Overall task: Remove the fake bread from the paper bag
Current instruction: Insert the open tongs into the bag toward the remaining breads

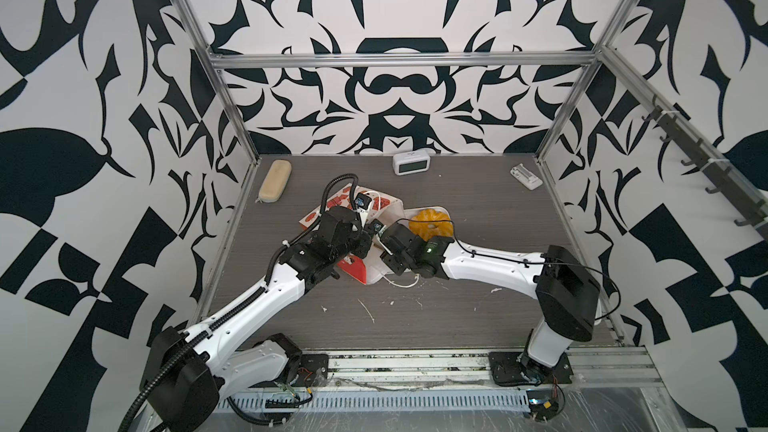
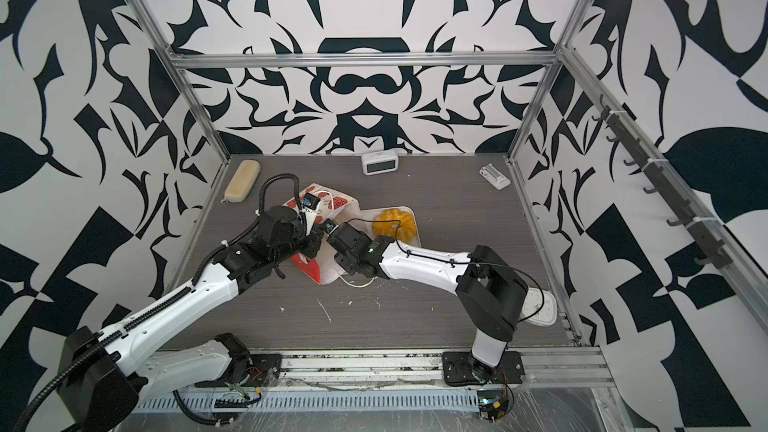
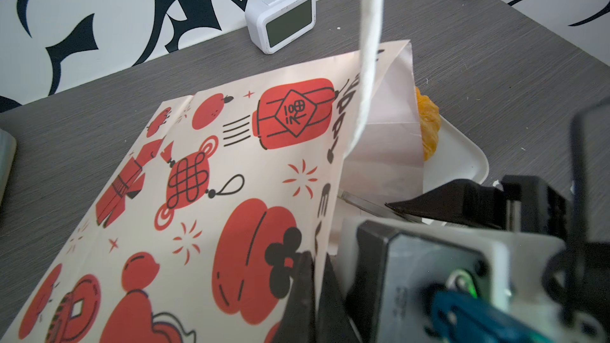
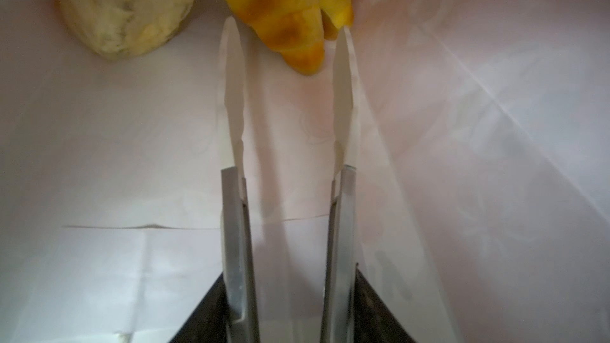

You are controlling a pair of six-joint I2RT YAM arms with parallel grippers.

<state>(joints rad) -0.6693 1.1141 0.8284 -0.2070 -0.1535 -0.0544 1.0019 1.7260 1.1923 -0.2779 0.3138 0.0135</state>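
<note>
The paper bag (image 1: pixel 384 206), white with red prints, lies on its side mid-table in both top views. My left gripper (image 3: pixel 316 256) is shut on the bag's upper edge beside the mouth, under the white cord handle (image 3: pixel 371 44). My right gripper (image 4: pixel 287 28) is deep inside the white bag, open. The tip of a golden croissant-like roll (image 4: pixel 290 18) of fake bread lies between its fingertips, unclamped. A paler braided roll (image 4: pixel 128 21) lies beside that. A large golden ring (image 1: pixel 430 222) rests on the white tray (image 2: pixel 409 211) to the right of the bag.
Along the back edge are a tan oblong case (image 1: pixel 274 180), a white clock (image 1: pixel 410 162) and a small white stand (image 1: pixel 525 176). A white round-faced object (image 2: pixel 538 305) lies behind my right arm. Metal frame posts border the table.
</note>
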